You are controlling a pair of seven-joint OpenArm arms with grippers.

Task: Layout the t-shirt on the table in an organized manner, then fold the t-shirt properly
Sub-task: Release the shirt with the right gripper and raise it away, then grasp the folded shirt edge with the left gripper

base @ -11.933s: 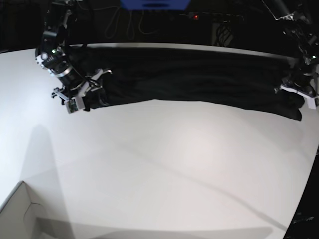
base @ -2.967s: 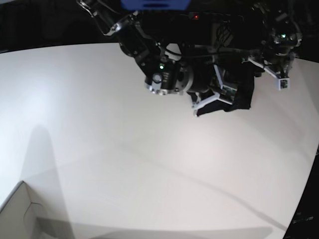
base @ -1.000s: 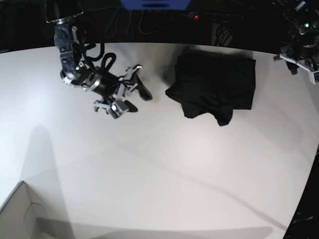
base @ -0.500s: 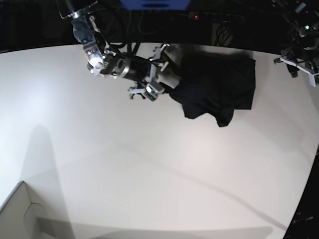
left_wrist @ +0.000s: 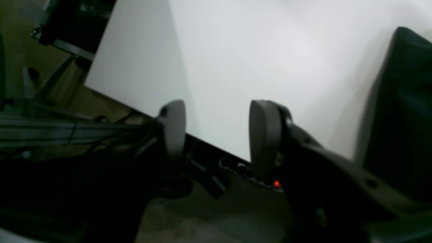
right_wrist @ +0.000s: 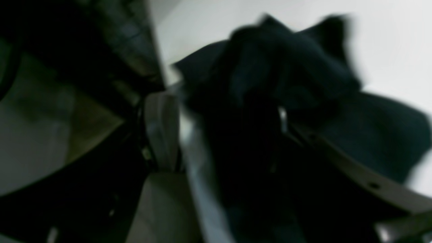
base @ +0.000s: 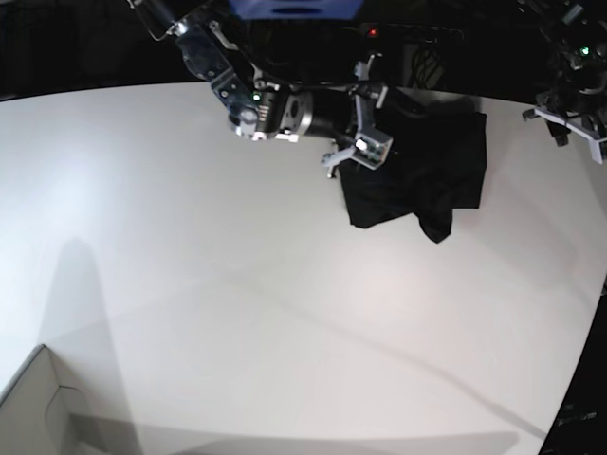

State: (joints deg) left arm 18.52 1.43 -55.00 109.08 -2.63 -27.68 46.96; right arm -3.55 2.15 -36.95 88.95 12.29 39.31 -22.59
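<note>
The t-shirt (base: pixel 427 175) lies bunched in a rough, dark rectangle near the far edge of the table (base: pixel 285 313), with a loose flap hanging toward the near side at its lower corner. It is folded over on itself, not spread flat, and its surface is wrinkled.

My right gripper (base: pixel 365 118) is above the t-shirt's left edge, reaching in from the left. In the right wrist view the picture is badly blurred, yet black cloth (right_wrist: pixel 270 84) shows behind the gap between my pale fingers (right_wrist: pixel 158 128); my right jaws stand open and empty, well above the fabric.

My left gripper (base: pixel 574 118) hangs well apart from the t-shirt, off to its right, by the table's far right edge. In the left wrist view its two grey fingers (left_wrist: pixel 173 126) stand apart with bare white table showing between them, so those jaws are released and carry nothing. A dark edge of the t-shirt (left_wrist: pixel 401 101) shows at the right of that view.

Far from the t-shirt, at the near left corner of the table, sits a pale box corner (base: pixel 38 408).
</note>
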